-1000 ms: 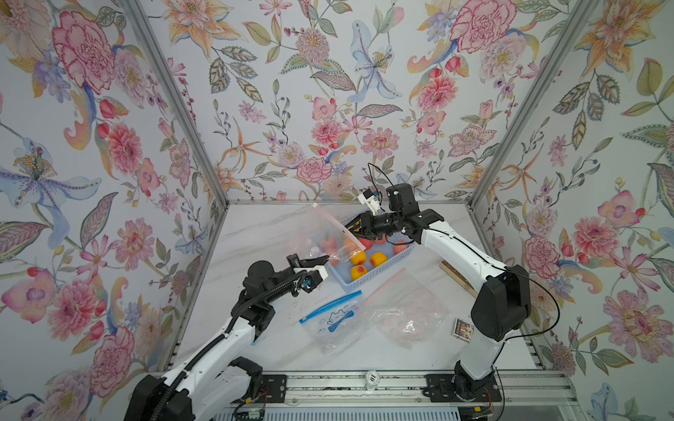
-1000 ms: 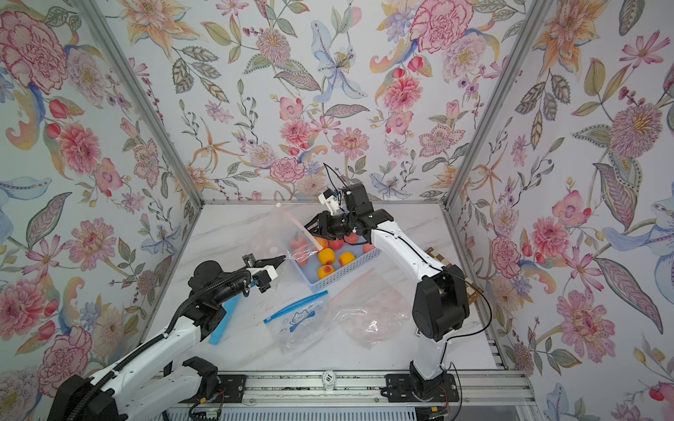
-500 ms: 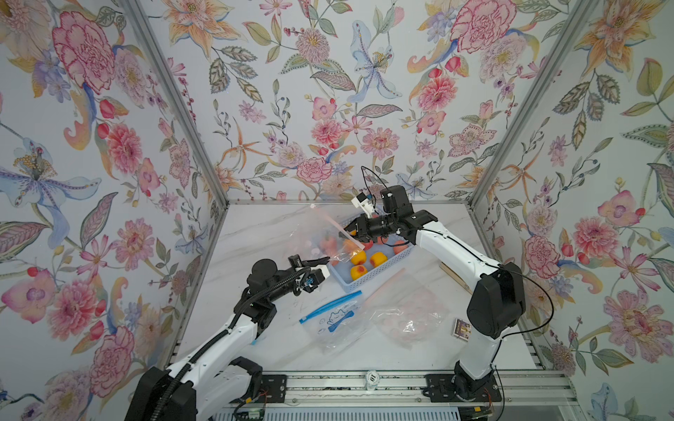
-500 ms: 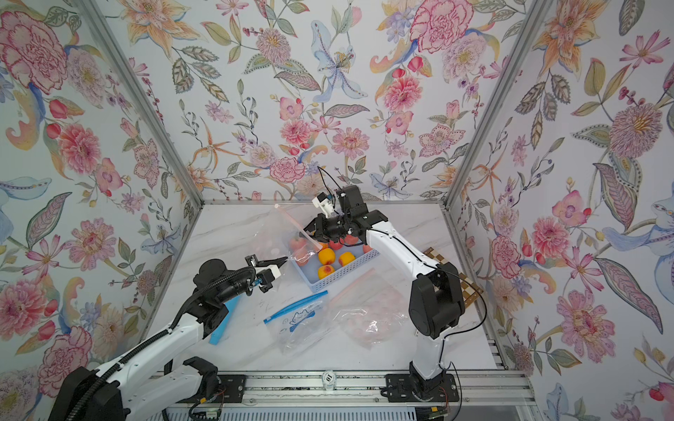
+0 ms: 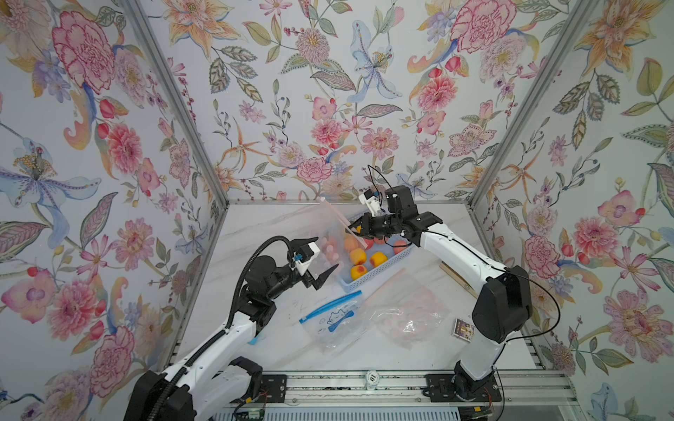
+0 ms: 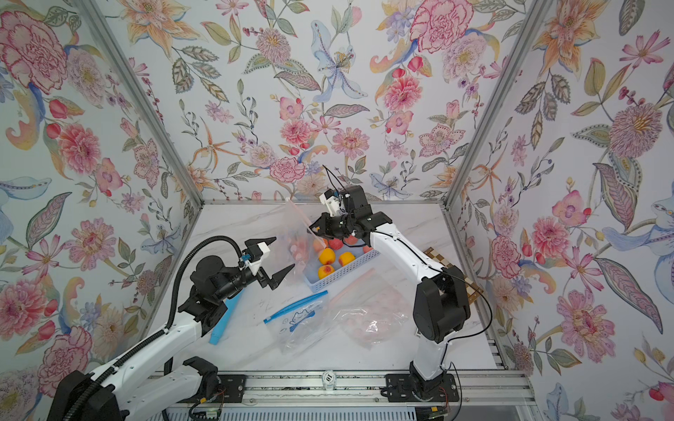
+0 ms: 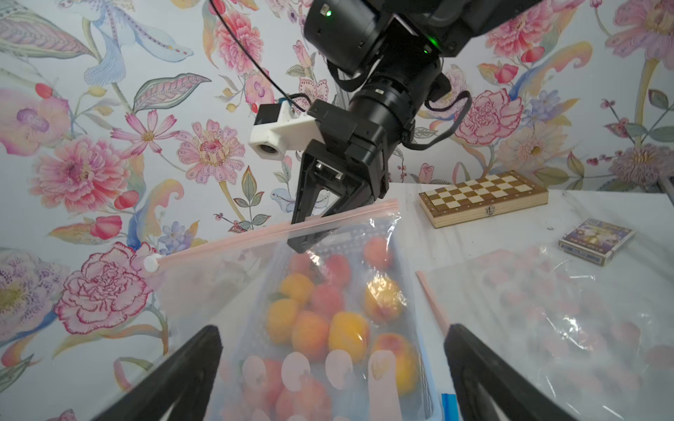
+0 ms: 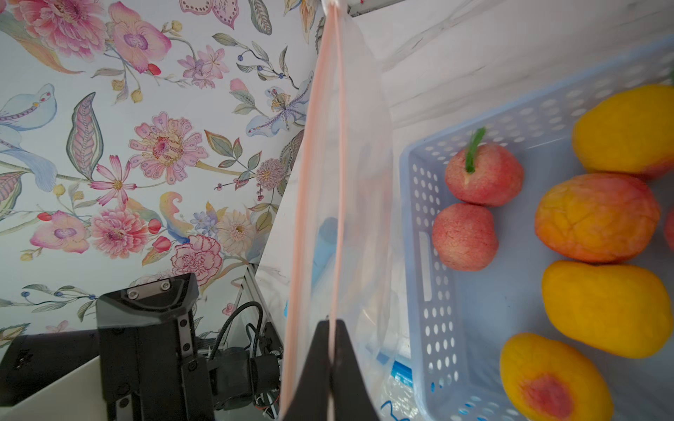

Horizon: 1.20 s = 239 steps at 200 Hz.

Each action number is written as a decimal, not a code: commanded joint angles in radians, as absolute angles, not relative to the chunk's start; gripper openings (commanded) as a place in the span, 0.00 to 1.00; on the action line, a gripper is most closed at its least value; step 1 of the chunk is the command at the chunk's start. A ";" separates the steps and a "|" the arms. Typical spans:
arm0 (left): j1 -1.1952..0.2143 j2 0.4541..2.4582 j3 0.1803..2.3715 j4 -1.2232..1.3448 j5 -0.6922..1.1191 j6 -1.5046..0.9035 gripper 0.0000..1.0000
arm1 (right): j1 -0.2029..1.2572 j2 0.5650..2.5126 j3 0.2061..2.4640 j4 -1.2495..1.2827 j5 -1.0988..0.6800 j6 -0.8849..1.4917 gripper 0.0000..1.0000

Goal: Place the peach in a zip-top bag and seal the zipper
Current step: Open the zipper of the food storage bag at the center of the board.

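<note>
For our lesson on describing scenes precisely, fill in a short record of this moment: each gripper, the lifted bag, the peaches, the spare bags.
right gripper: shut on the pink zipper edge of the lifted bag
left gripper: open, beside that bag, holding nothing
peaches: in the blue basket
spare bags: blue-zip bag and pink-zip bag, flat on the table

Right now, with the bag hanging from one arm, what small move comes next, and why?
Probably send the open left end effector to the bag's free zipper lip: the right end effector is shut on one zipper lip, holding the bag with its mouth parted.
</note>
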State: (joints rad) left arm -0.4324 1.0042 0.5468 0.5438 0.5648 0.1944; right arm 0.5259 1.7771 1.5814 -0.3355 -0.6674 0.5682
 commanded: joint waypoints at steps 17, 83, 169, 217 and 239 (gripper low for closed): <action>-0.438 0.987 0.667 0.446 0.333 -0.302 0.99 | 0.539 1.698 1.500 -0.166 -0.538 0.556 0.00; -0.436 1.074 0.837 0.239 0.239 -0.671 0.98 | 0.682 1.621 1.427 -0.064 -0.209 0.447 0.00; -0.436 1.271 1.024 0.080 0.258 -0.663 0.97 | 0.852 1.629 1.451 -0.011 0.045 0.292 0.00; -0.436 1.248 0.976 0.078 0.227 -0.664 0.89 | 0.854 1.636 1.451 0.013 0.060 0.313 0.00; -0.436 1.231 0.946 0.107 0.228 -0.669 0.86 | 0.855 1.646 1.458 0.018 0.055 0.324 0.00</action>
State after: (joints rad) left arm -0.4324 1.2606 0.9894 0.1093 0.2531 -0.6617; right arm 0.8562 1.6382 1.4303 -0.0326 0.0246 0.3244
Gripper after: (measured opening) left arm 0.873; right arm 0.050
